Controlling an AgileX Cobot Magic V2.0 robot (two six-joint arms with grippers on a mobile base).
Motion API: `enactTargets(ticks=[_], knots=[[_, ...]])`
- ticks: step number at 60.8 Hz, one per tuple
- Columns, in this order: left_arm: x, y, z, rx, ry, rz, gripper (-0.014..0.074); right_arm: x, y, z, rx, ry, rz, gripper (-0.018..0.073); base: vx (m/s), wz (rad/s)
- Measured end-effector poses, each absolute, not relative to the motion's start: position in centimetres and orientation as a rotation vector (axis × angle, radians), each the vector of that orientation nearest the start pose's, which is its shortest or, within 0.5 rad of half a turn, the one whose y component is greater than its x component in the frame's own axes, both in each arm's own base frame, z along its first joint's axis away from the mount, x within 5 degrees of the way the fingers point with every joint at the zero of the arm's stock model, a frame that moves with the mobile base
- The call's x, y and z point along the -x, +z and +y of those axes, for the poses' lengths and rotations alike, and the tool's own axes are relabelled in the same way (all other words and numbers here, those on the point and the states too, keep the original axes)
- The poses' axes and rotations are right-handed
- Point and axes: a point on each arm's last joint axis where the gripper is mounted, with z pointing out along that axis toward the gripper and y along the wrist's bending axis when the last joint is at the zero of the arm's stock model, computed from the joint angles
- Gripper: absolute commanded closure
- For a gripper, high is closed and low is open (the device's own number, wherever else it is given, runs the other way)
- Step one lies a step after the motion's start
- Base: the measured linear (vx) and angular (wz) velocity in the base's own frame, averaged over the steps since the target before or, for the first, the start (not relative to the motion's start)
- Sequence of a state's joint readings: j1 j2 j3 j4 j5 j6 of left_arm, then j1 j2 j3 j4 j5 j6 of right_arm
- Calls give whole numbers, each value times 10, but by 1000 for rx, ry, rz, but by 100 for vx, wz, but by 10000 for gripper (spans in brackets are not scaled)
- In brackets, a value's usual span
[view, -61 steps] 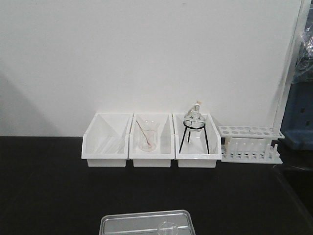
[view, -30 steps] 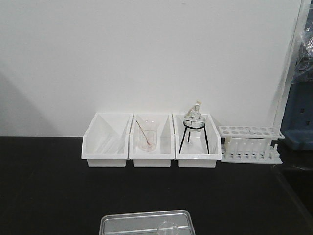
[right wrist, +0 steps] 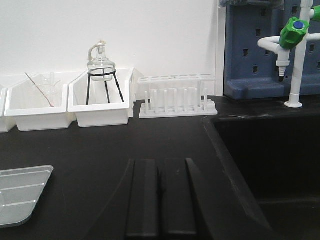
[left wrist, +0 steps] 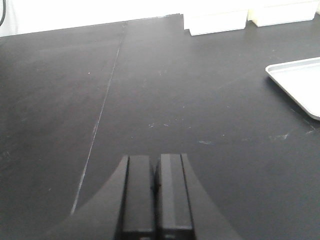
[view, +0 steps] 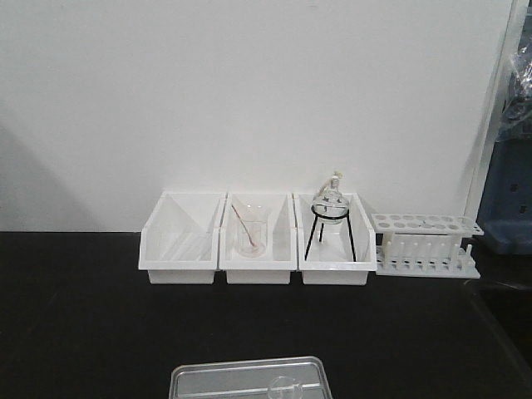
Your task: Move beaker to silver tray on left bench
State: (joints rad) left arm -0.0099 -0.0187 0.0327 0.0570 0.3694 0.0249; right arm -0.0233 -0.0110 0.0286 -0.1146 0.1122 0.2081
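The small clear beaker (view: 283, 387) stands inside the silver tray (view: 218, 376) at the bottom edge of the front view, on the black left bench (view: 83, 316). Only its upper part shows there. A corner of the silver tray (left wrist: 300, 80) appears at the right of the left wrist view, and another corner of the silver tray (right wrist: 20, 192) at the lower left of the right wrist view. My left gripper (left wrist: 156, 161) hangs over bare bench left of the tray, shut and empty. My right gripper (right wrist: 161, 163) is right of the tray, also shut and empty.
Three white bins (view: 258, 241) line the wall; the middle one holds a beaker with a pinkish rod (view: 251, 233), the right one a flask on a black tripod (view: 330, 208). A white test-tube rack (view: 426, 243) stands beside them. A black sink (right wrist: 270, 165) and green-capped tap (right wrist: 292, 30) lie right.
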Motion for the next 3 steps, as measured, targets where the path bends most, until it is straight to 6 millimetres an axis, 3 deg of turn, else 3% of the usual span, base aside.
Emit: enactTargets(ticks=[3], knots=[[-52, 170, 1, -68, 66, 1866, 595, -57, 194, -2, -105, 44, 1609, 570, 0, 0]])
